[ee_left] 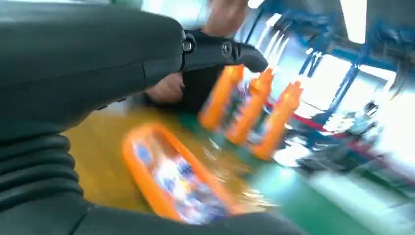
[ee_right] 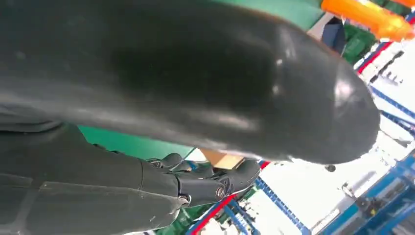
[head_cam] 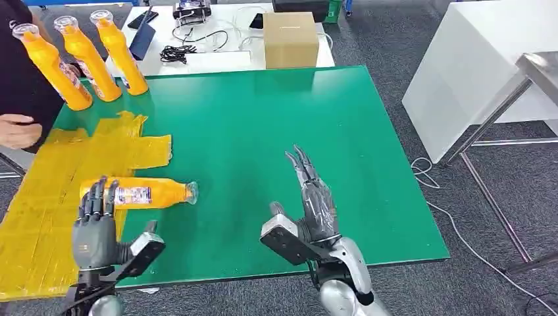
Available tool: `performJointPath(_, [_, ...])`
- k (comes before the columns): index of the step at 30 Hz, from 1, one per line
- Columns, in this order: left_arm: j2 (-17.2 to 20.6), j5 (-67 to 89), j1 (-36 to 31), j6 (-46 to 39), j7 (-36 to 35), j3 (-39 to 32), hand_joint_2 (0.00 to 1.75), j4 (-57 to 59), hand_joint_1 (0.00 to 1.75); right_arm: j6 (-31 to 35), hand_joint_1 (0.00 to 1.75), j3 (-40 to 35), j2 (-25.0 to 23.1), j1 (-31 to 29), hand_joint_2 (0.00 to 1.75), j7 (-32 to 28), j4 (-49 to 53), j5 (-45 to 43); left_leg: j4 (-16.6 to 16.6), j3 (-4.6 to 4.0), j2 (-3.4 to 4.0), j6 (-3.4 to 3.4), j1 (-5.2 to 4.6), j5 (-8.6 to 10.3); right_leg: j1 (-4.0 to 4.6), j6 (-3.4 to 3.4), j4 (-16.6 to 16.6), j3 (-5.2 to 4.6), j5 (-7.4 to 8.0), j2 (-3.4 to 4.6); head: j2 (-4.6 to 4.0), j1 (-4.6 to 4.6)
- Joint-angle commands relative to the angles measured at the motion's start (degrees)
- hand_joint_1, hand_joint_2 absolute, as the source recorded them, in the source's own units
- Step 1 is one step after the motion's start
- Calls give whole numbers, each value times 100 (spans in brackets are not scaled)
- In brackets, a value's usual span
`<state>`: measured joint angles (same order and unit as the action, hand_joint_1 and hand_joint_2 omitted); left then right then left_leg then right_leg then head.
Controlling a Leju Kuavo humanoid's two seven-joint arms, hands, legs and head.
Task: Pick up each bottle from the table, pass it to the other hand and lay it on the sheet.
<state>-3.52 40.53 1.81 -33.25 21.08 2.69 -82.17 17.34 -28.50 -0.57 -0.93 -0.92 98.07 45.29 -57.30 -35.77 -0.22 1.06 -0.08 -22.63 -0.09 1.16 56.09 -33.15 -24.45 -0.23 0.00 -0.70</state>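
Observation:
One orange bottle [head_cam: 141, 193] lies on its side, base end on the yellow sheet [head_cam: 46, 197], clear cap end over the green table [head_cam: 263, 131]. My left hand [head_cam: 99, 227] stands just in front of the bottle's base with fingers raised and apart, holding nothing. In the left wrist view the lying bottle [ee_left: 171, 181] rests on the sheet beyond my left hand [ee_left: 73, 73], blurred. Three orange bottles [head_cam: 85, 56] stand upright at the table's far left corner, also blurred [ee_left: 252, 115]. My right hand [head_cam: 312, 201] hovers open over the table's middle front; its wrist view shows the right hand [ee_right: 171, 73] empty.
A person in dark clothing [head_cam: 20, 72] stands at the far left, one hand [head_cam: 20, 130] at the sheet's edge. A cardboard box [head_cam: 290, 39], cables and phones sit on the white table behind. Another white table [head_cam: 474, 59] stands to the right.

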Motion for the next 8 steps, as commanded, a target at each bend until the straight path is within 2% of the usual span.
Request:
performJointPath(1, [-615, -3408, 606, 2713, 900, 41, 0, -1770, 0, 1121, 0, 149, -192, 320, 0, -1641, -22, -951, -11, 13, 7, -5, 6, -20, 6, 2, 1, 17, -14, 7, 0, 0])
performJointPath(3, [-606, -3410, 616, 2711, 900, 32, 0, -1763, 0, 1122, 0, 156, -191, 300, 0, -1641, -28, -951, -4, 6, 8, -3, 3, -14, 3, 2, -2, 10, -7, 8, 0, 0])
performJointPath(5, [-478, -3921, 602, 3577, 1022, 305, 0, -1794, 0, 1465, 0, 242, -310, 358, 0, -2061, -6, -1319, -4, 12, 12, -5, 4, -16, 5, 1, -3, 15, -6, 11, 0, 0])
performJointPath(8, [-449, -3944, 747, 3968, 905, 824, 0, -2003, 0, 1518, 0, 190, -256, 428, 0, -2210, 47, -1494, -3, 9, -4, -7, 4, -13, 4, 0, -3, 11, -8, -5, 0, 0])
